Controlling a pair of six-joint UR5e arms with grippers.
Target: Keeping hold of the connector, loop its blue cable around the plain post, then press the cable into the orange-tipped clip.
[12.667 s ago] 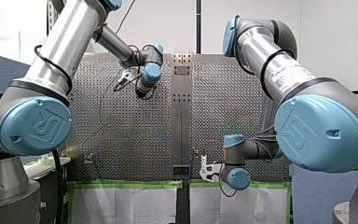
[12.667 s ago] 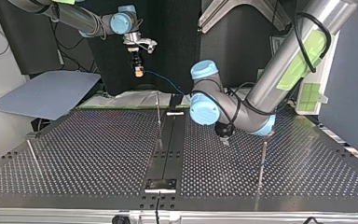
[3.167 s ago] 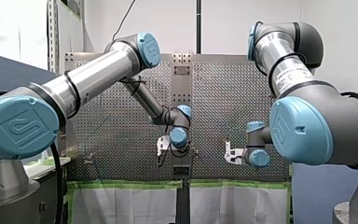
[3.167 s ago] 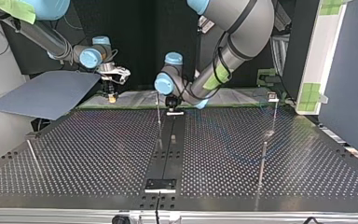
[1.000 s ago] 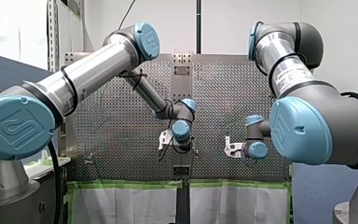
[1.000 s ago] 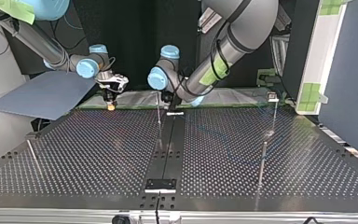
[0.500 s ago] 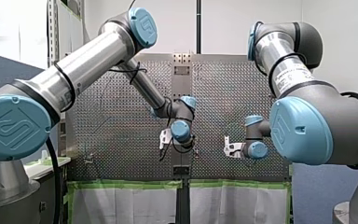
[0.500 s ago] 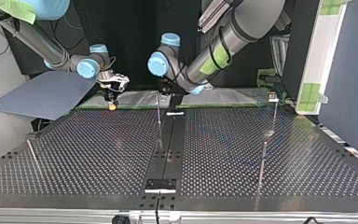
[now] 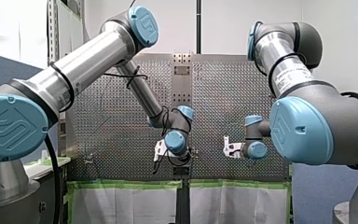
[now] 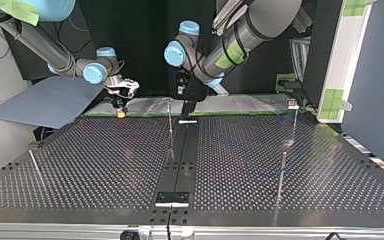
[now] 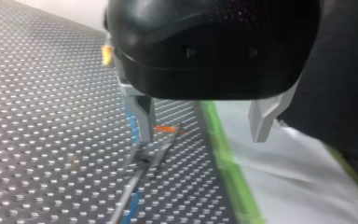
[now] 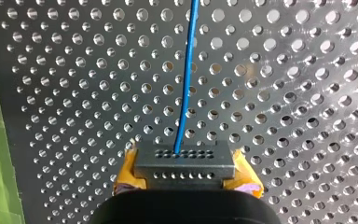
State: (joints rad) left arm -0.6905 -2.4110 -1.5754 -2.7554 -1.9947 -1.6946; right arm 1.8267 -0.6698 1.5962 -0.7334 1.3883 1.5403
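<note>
Connector sits clamped in my right gripper, its blue cable running straight ahead. My left gripper, nearer the orange-tipped clip, hangs wide open and empty above it; the cable seems to pass just beside one finger.

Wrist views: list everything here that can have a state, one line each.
right gripper: shut on connector
connector: clamped between yellow pads
blue cable: plugged into connector, runs ahead
left gripper: open, empty
orange-tipped clip: cable beside it; seating unclear
</note>
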